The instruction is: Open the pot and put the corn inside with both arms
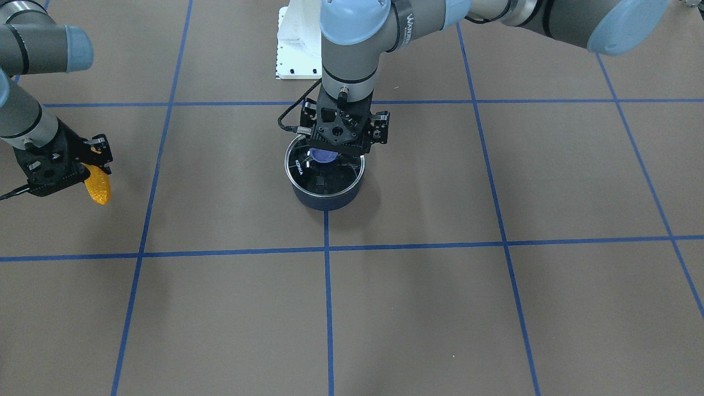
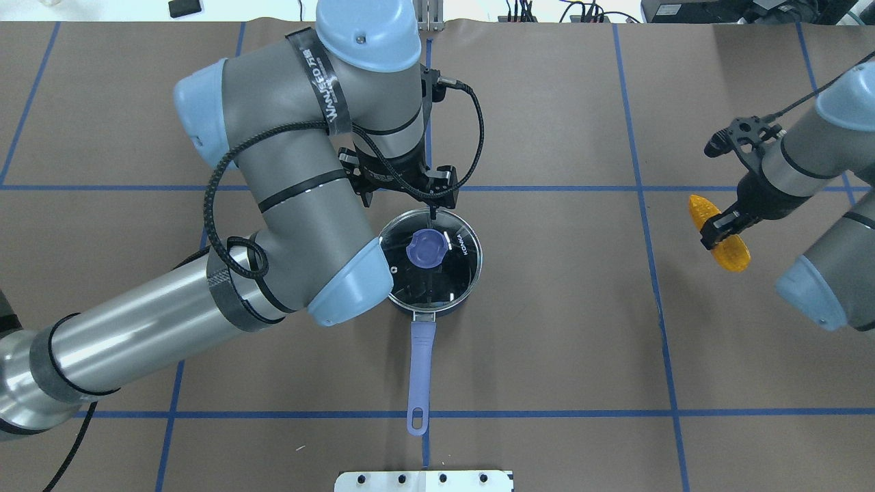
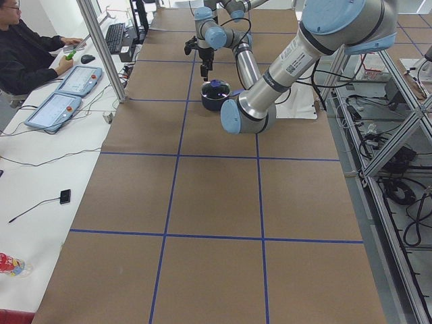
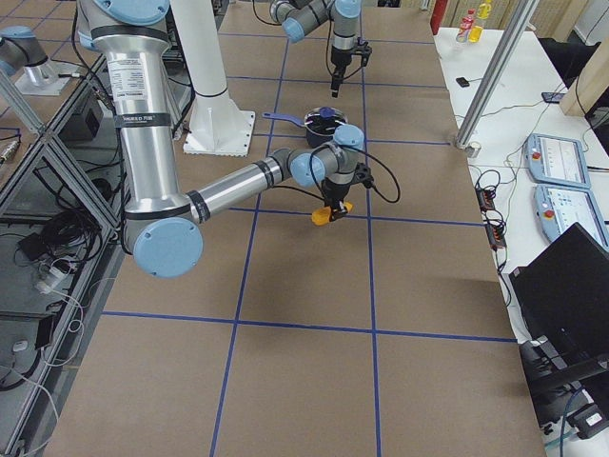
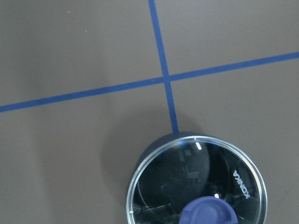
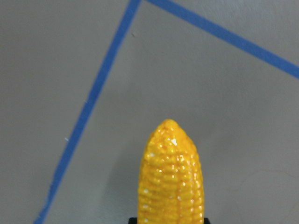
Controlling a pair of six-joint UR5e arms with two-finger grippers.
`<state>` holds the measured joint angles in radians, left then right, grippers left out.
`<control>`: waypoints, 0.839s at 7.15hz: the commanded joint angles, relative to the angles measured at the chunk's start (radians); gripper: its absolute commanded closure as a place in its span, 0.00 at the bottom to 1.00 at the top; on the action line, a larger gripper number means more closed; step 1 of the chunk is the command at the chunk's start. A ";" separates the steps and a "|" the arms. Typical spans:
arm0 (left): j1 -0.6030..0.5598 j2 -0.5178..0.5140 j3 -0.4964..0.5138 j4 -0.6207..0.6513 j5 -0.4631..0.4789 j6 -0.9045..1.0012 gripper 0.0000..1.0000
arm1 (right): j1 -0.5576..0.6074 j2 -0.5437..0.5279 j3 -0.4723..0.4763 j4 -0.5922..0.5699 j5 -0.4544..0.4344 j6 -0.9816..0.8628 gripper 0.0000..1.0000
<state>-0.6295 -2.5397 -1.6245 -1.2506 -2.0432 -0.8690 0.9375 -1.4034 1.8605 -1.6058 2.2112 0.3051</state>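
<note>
1. The pot [image 2: 412, 311] stands near the middle of the brown table [image 1: 440, 308], on a line of the blue tape grid. Its periwinkle handle [image 2: 420, 362] points toward the robot's base.
2. The clear glass lid [image 2: 444, 277] sits closed on the pot, with its blue knob [image 2: 425, 247] at the centre.
3. The left gripper [image 1: 340, 142] hangs just over the lid, on the side away from the handle. The left wrist view shows the lid and knob at its lower edge but no fingers. The jaws stand wide apart, and nothing is seen in their grasp.
4. The right gripper [image 2: 726, 225] is closed across the middle of the corn [image 2: 718, 232]. Both tapered ends stick out past the fingers.
5. The corn is well apart from the pot, out toward the robot's right side of the table. In the right wrist view its tip points at the table near a corner of blue tape.
6. A white base plate [image 1: 297, 49] lies on the robot's side of the pot.
</note>
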 commanded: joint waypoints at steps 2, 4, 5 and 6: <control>0.042 -0.031 0.096 -0.054 0.000 0.051 0.01 | 0.000 0.158 0.009 -0.169 0.013 0.011 0.62; 0.062 -0.024 0.126 -0.104 0.000 0.041 0.01 | -0.006 0.178 0.002 -0.175 0.013 0.011 0.62; 0.062 -0.024 0.127 -0.105 -0.002 0.038 0.01 | -0.011 0.187 0.000 -0.177 0.013 0.012 0.62; 0.062 -0.021 0.127 -0.105 -0.002 0.036 0.01 | -0.011 0.187 0.000 -0.177 0.013 0.011 0.62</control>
<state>-0.5691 -2.5629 -1.4997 -1.3527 -2.0443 -0.8300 0.9288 -1.2216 1.8621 -1.7812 2.2242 0.3166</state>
